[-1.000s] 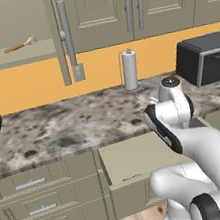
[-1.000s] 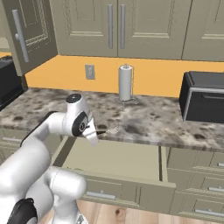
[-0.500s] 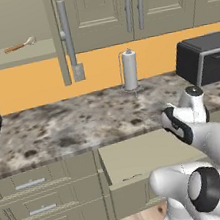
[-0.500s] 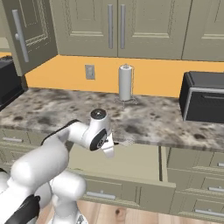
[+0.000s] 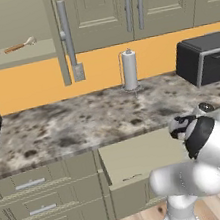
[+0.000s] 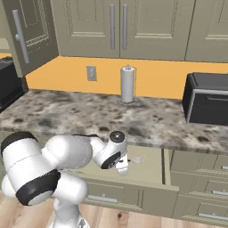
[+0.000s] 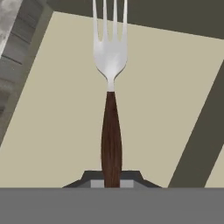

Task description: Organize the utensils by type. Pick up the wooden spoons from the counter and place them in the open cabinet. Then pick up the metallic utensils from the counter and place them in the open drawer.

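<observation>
I see the counter [image 5: 69, 126] running L-R under the wall units. Cabinet [image 5: 13, 32] upper left is open w/ both wooden spoons [image 5: 5, 49] lying on its shelf. Drawer [image 6: 153, 167] below the counter edge is pulled out, beige inside. My arm reaches low over it. Gripper [image 7: 112, 181] is clamped tight on the fork [image 7: 110, 92] by the end of the dark handle, tines pointing away from the hand, above the drawer floor. In right base view fork [image 6: 139, 159] sticks out from the hand over the drawer.
</observation>
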Robot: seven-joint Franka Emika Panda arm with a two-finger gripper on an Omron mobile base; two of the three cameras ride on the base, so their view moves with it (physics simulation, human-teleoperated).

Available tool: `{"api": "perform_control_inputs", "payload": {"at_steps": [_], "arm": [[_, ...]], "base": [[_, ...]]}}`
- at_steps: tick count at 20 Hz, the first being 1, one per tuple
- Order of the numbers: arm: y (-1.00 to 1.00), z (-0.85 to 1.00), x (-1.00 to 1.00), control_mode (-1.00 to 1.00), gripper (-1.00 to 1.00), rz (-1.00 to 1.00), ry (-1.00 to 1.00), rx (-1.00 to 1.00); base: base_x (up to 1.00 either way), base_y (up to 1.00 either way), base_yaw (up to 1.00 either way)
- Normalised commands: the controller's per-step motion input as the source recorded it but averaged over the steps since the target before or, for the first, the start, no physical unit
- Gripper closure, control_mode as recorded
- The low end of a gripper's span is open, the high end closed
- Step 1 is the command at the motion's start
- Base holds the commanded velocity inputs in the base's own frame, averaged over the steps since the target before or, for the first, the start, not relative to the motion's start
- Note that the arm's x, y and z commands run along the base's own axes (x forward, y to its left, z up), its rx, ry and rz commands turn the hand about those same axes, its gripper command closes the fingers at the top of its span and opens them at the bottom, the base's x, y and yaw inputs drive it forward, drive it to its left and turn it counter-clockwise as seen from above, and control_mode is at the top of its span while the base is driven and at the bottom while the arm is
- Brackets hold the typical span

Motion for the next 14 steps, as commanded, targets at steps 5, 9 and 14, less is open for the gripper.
{"api": "perform_control_inputs", "payload": {"at_steps": [5,9,14], "arm": [[-0.3,-0.42,0.52,-1.0,1.0,0.0,0.12,0.03],[-0.25,-0.39,0.48,-1.0,1.0,0.0,0.14,0.01],[-0.17,-0.54,0.26,-1.0,1.0,0.0,0.11,0.0]], "base": [[0.0,0.0,0.0],[0.0,0.0,0.0],[0.0,0.0,0.0]]}}
